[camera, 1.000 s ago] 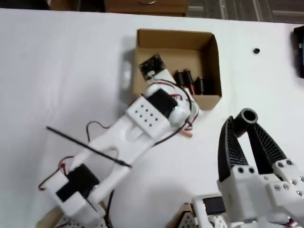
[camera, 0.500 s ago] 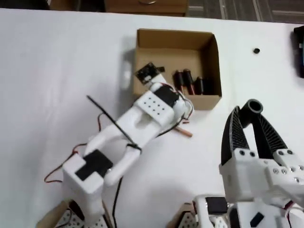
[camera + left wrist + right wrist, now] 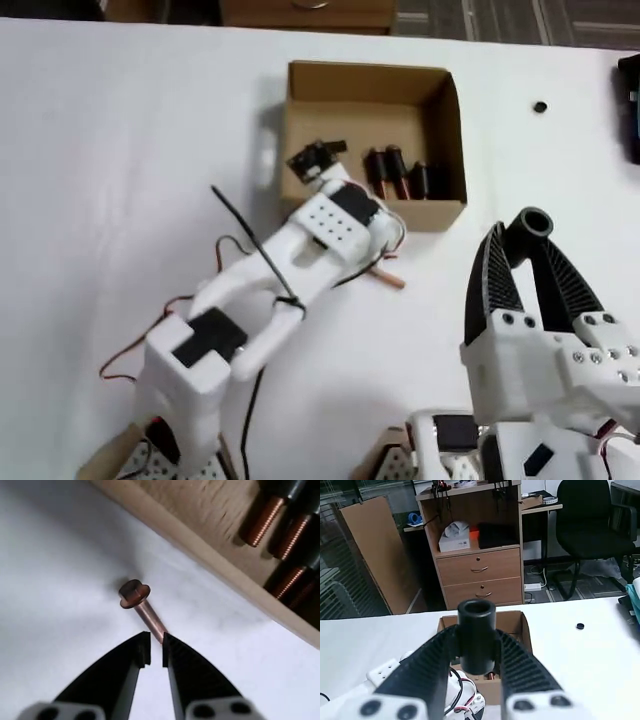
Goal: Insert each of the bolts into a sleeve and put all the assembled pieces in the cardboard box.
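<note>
White table [image 3: 120, 130] runs under both arms, with the cardboard box [image 3: 368, 69] at its far middle holding several assembled pieces [image 3: 400, 175] along its right side. Over the last second the left arm [image 3: 300, 245] has drawn its base end in toward the box and settled its wrist just near of the box's near wall. The left gripper [image 3: 156, 647] now has its fingers open around the shank end of the bolt [image 3: 142, 607], which lies on the table just beside that wall, head pointing away. The right gripper [image 3: 528, 262] has edged slightly farther and then held at the near right, clenched on an upright black sleeve [image 3: 476, 630] with its bore facing up. By my reading the pick is still to be made before the bolt can be carried to the waiting sleeve. A small black item [image 3: 540, 106] sits far right on the table. Behind stand a wooden drawer cabinet [image 3: 477, 575] and a black office chair [image 3: 592, 525].
</note>
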You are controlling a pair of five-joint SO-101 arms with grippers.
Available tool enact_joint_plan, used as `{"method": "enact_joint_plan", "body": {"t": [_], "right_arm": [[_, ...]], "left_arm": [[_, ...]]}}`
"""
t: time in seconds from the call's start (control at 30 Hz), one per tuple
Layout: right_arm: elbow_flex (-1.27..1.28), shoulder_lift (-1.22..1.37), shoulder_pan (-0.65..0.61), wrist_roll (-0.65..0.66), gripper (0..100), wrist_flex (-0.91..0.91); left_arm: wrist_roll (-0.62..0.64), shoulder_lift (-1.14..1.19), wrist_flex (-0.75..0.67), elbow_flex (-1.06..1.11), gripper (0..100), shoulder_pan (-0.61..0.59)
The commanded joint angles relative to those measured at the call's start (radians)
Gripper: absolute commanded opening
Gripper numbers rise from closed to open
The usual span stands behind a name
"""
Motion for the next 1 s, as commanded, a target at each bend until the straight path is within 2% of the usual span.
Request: {"method": "enact_joint_plan", "body": {"t": [0.0,0.27,0.47,0.97], "right_arm": [[0.0,0.004,0.01,0.005,2.0,-0.016],[0.005,0.005,0.01,0.006,2.0,-0.015],[0.061,0.004,0.01,0.003,2.0,-0.021],[0.061,0.002,0.01,0.002,2.0,-0.022]], "left_arm": [[0.011,0.008,-0.023,-0.031,6,-0.008],[0.011,0.06,-0.021,-0.038,7,-0.005],[0.008,0.063,-0.021,-0.038,16,0.0],[0.009,0.146,-0.058,-0.038,14,-0.026]]}}
